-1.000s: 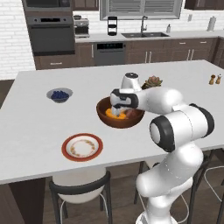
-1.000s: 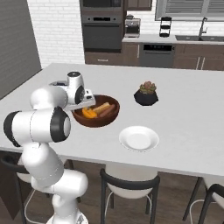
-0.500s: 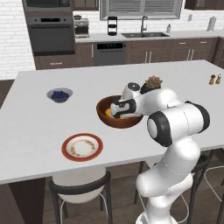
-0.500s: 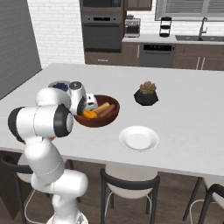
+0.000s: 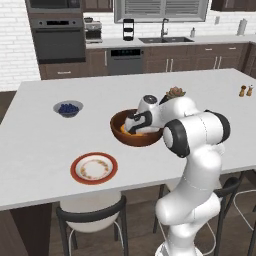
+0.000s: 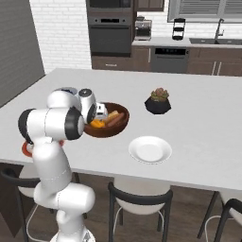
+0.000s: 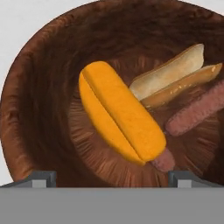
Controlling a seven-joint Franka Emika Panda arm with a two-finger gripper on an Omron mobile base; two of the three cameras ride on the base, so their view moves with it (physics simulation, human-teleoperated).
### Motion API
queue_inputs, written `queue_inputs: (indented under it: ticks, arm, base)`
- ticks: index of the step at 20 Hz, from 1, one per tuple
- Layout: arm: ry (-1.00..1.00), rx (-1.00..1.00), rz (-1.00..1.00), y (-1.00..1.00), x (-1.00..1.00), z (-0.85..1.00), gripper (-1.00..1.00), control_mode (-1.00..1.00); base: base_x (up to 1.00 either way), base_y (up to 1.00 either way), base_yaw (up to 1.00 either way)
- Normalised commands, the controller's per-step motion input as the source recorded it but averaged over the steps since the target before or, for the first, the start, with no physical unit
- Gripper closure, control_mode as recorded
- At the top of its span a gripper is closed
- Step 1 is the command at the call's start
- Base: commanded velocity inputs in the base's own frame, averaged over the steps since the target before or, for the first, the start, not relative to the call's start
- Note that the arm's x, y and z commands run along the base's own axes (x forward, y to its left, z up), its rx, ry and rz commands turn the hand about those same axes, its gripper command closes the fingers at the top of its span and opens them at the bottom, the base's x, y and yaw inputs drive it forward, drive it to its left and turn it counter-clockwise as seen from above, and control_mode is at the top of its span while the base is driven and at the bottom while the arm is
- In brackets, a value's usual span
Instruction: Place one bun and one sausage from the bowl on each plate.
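Observation:
The dark wooden bowl [image 5: 119,131] [image 6: 119,126] sits mid-counter. My gripper [image 5: 133,126] [image 6: 99,112] [image 7: 111,177] reaches down into it, open, fingertips [image 7: 43,177] wide on either side of an orange bun [image 7: 120,118] and gripping nothing. A paler split bun [image 7: 170,72] lies behind it. One reddish sausage [image 7: 197,111] lies at the right, and another sausage [image 7: 162,159] pokes out from under the orange bun. The red-rimmed plate [image 5: 75,170] lies near the front left edge and holds no food. The plain white plate [image 6: 150,149] is right of the bowl and also bare.
A small grey bowl of blueberries [image 5: 68,108] stands at the back left. A black plant pot [image 6: 159,101] sits behind the wooden bowl. Two shakers [image 5: 245,90] are far right. Stools [image 5: 90,220] line the counter's front edge.
The hand has come down from above the bowl's rim into the bowl, toward the orange bun. Its fingers have stayed open.

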Motion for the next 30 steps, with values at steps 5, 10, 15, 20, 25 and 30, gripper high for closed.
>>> queue_inputs:
  ticks: [5, 10, 15, 20, 25, 30]
  arm:
    - [0.00, 0.01, -0.12, 0.00, 0.15, -0.39, -1.00, -1.00]
    - [0.00, 0.00, -0.10, 0.00, 0.13, -0.32, -1.00, -1.00]
    - [0.00, 0.00, -0.10, -0.10, 0.33, -0.04, -1.00, -1.00]
    - [0.00, 0.00, -0.10, -0.19, 0.59, -0.01, -1.00, -1.00]
    - [0.01, 0.00, -0.01, -0.08, 0.22, -0.28, -1.00, -1.00]
    - [0.11, 0.04, 0.04, -0.10, -0.01, -0.18, -1.00, -1.00]
  base:
    - [0.00, 0.00, 0.00]
    - [0.00, 0.00, 0.00]
    - [0.00, 0.00, 0.00]
    - [0.00, 0.00, 0.00]
    - [0.00, 0.00, 0.00]
    - [0.00, 0.00, 0.00]
